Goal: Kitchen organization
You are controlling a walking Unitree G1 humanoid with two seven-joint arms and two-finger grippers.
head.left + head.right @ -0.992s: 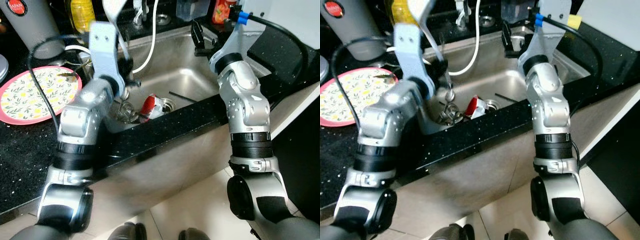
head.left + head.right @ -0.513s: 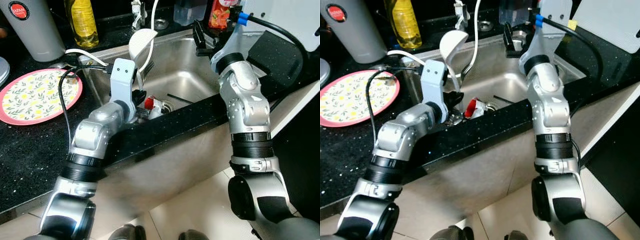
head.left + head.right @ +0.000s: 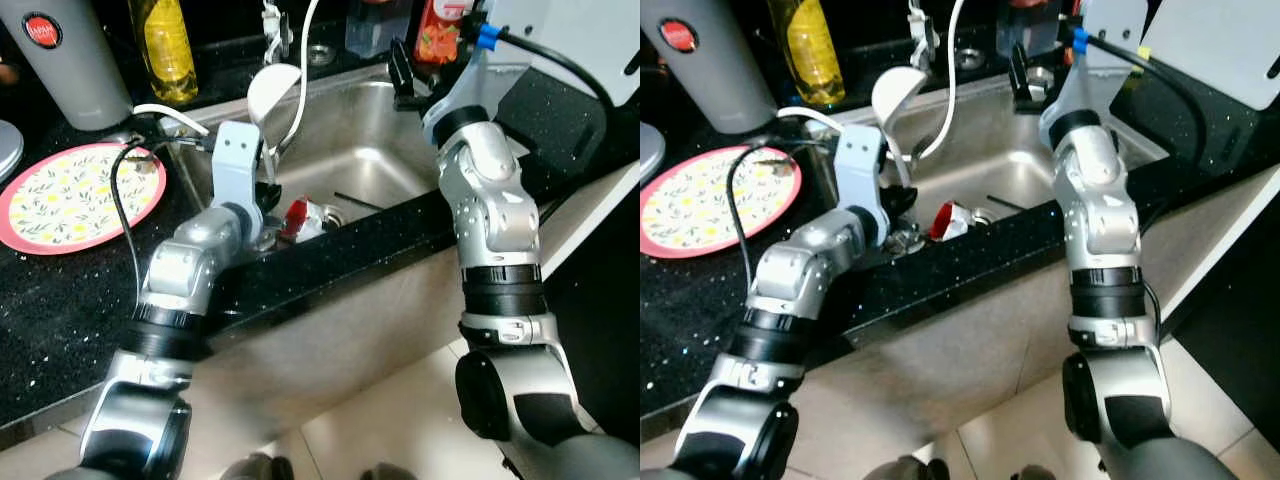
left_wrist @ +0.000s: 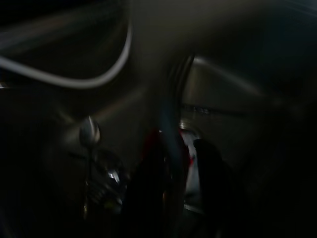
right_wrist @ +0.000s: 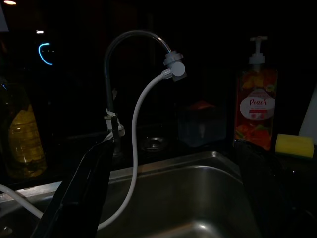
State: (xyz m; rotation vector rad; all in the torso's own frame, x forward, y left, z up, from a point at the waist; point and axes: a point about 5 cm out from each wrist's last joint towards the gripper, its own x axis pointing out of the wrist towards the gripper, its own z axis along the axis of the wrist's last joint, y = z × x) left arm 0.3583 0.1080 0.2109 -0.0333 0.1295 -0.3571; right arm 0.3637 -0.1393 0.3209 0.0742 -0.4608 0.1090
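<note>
White plastic ladle point(image 3: 272, 92), bowl up, stands in the left gripper point(image 3: 268, 192), clamped by its handle over the sink point(image 3: 380, 150).

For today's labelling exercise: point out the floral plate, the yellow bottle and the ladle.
floral plate point(image 3: 70, 196), left eye view, patterned centre.
yellow bottle point(image 3: 165, 50), left eye view, middle of body.
ladle point(image 3: 272, 92), left eye view, back of the bowl.
</note>
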